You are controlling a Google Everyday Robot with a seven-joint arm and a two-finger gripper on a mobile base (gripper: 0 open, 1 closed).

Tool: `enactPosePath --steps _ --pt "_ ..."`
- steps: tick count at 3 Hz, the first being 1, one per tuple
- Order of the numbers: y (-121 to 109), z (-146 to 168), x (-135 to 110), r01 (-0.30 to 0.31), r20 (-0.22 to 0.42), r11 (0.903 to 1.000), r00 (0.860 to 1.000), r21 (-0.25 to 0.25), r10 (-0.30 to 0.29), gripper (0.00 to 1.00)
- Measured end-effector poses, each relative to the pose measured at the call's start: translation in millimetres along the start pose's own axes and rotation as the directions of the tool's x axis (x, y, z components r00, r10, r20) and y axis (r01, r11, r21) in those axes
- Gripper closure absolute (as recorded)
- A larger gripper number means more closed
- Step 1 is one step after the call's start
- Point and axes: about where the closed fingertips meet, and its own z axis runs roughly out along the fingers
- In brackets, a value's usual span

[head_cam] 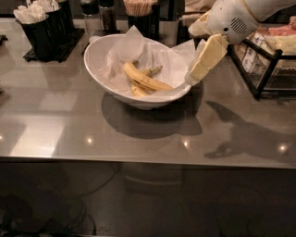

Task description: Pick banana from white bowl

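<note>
The white bowl [99, 69] stands on the grey counter, lined with crinkled white paper. The yellow banana [144, 79] lies inside it, curved, with brown streaks, running from upper left to lower right. A smaller piece of banana lies beneath it. My gripper [192, 78] hangs from the white arm at the upper right. Its cream fingers point down and left, and the tip is at the bowl's right rim, to the right of the banana and not touching it.
A black holder with white utensils [39, 28] stands at the back left. Shakers [99, 16] and a cup of sticks [138, 11] stand behind the bowl. A black wire rack with packets [266, 55] is at the right.
</note>
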Motion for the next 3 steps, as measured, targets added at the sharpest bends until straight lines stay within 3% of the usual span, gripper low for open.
enactPosePath --steps 1,2,3 --pt "-7 25 -8 0.013 0.027 0.9976 1.000 -0.067 -0.011 0.00" --pt "-8 27 -8 0.013 0.028 0.9974 1.000 -0.071 -0.011 0.00" --pt "-23 36 -10 -0.006 0.068 0.9972 0.998 -0.075 0.011 0.00"
